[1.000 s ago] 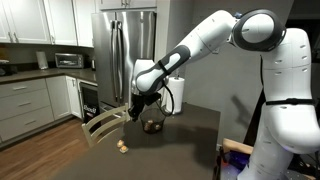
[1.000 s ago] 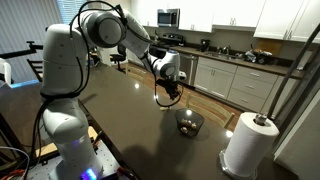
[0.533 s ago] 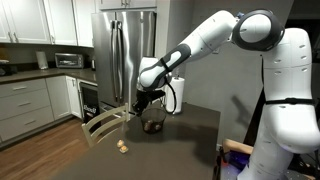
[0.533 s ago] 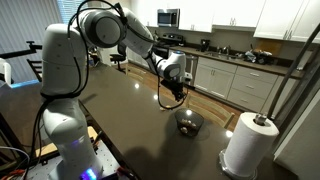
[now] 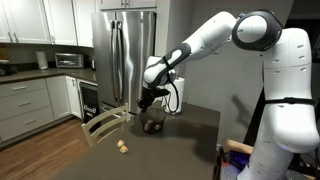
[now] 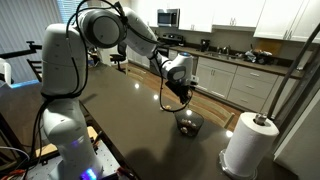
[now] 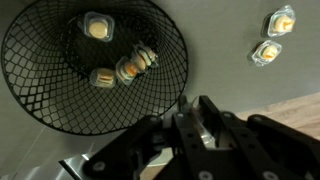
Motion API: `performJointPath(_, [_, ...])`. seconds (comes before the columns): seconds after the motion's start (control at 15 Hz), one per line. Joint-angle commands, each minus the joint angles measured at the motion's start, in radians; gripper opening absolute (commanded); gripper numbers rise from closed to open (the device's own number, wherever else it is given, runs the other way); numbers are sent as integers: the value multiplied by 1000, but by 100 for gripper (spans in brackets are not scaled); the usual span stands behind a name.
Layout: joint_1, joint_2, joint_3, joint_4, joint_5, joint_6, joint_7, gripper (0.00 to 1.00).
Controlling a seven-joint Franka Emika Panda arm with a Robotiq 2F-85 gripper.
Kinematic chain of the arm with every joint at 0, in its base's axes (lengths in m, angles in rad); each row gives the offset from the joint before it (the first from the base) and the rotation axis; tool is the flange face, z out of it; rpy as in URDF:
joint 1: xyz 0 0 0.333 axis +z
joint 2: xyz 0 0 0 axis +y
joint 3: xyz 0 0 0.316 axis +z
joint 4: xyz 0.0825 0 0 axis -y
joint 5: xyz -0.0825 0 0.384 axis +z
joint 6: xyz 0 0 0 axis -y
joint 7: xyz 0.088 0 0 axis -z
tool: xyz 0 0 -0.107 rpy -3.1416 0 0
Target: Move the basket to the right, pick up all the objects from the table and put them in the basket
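The dark wire-mesh basket (image 7: 30,100) stands on the dark table (image 6: 110,110) and holds four pale tan pieces (image 7: 135,65). It shows in both exterior views (image 5: 153,126) (image 6: 189,122). My gripper (image 7: 195,110) hangs just above the basket's rim (image 5: 148,103) (image 6: 183,95). It is shut on a small pale piece (image 7: 200,122) that shows only partly between the fingers. Two more tan pieces (image 7: 274,22) (image 7: 266,52) lie on the table beside the basket, near the table edge in an exterior view (image 5: 121,147).
A white paper towel roll (image 6: 247,143) stands on the table near the basket, behind it in an exterior view (image 5: 178,95). A pale wooden chair (image 5: 103,125) stands at the table edge beside the loose pieces. Kitchen counters and a fridge are behind.
My gripper has moved away from the loose pieces at the table edge towards the basket and now hangs over its rim. The basket has not moved.
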Motion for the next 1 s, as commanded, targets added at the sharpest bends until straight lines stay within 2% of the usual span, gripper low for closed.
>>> performJointPath(0.0, [-22, -19, -10, -24, 32, 0, 39, 9])
performJointPath(0.47, [-27, -20, -31, -26, 36, -28, 114, 9])
performJointPath(0.53, [-25, -21, -31, -26, 35, -29, 117, 43])
performJointPath(0.67, [-21, -19, -29, -25, 30, -28, 122, 49])
performJointPath(0.93, [-10, -18, -17, -25, 21, -24, 116, 75])
